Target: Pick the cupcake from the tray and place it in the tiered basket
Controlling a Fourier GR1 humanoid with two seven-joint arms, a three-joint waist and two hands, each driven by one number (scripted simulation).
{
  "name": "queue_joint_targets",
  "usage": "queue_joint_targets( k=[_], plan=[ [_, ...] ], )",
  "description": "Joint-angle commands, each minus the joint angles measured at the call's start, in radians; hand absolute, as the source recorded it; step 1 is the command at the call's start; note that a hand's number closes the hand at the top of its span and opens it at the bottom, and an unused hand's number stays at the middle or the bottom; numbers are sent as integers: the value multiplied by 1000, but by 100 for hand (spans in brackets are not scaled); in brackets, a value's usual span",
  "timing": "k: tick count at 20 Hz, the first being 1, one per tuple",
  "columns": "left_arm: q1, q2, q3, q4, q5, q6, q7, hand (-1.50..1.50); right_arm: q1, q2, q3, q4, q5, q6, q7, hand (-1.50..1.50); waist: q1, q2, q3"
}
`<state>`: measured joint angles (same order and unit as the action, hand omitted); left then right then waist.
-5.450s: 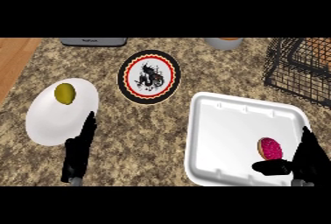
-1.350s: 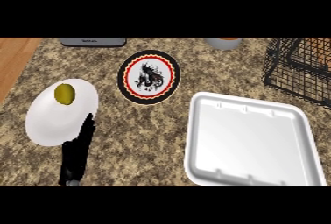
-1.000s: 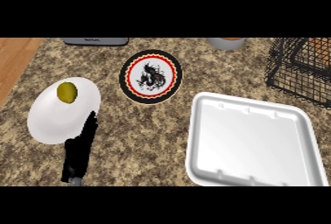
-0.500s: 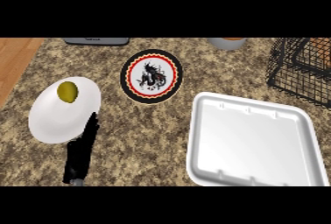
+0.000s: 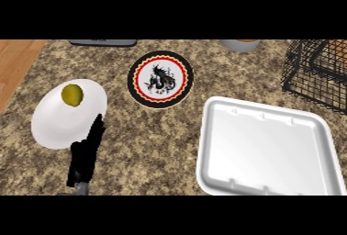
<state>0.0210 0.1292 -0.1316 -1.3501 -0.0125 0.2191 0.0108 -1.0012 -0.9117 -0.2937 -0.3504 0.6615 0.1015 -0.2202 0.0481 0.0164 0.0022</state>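
One hand shows: left hand (image 5: 85, 153), well left of the tray (image 5: 271, 151).
Far left of tray, white plate (image 5: 54, 124) with yellow-green fruit (image 5: 72, 94); left hand over plate's near rim, fingers (image 5: 96, 128) straight, together; dragon plate (image 5: 160, 79) up-left of tray; wire basket (image 5: 315, 78) up-right of tray, tan shape (image 5: 333, 48) inside, cannot tell if cupcake.

The speckled brown tabletop (image 5: 152, 137) stretches out below me. A white tray (image 5: 271, 151) lies on it at my right and a white plate (image 5: 58, 124) at my left. Farther back between them sits a round plate (image 5: 160, 79) with a red ring and a black figure. A black wire basket (image 5: 313, 75) stands far right, with a grey bowl (image 5: 240, 44) near it.
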Motion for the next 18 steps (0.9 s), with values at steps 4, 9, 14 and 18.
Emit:
queue_joint_targets(
  k=[4, 9, 14, 18],
  plan=[
    [43, 0, -10, -43, 9, -19, 19, 0, -12, 58, -77, 124, -61, -19, -23, 150, 0, -1, 1],
    [17, -34, -30, -25, -25, 19, 8, 0, -59, 55, -170, 192, -160, 106, 13, -150, 7, 4, 2],
    [-22, -13, -4, -26, -24, 20, 37, 0, -43, 45, -287, 211, -274, 106, -28, -150, 4, 7, 3],
    [24, 0, 5, -11, -16, -1, -23, 0, -32, -7, -356, 194, -344, 123, -68, -150, 2, 7, 3]
  ],
)
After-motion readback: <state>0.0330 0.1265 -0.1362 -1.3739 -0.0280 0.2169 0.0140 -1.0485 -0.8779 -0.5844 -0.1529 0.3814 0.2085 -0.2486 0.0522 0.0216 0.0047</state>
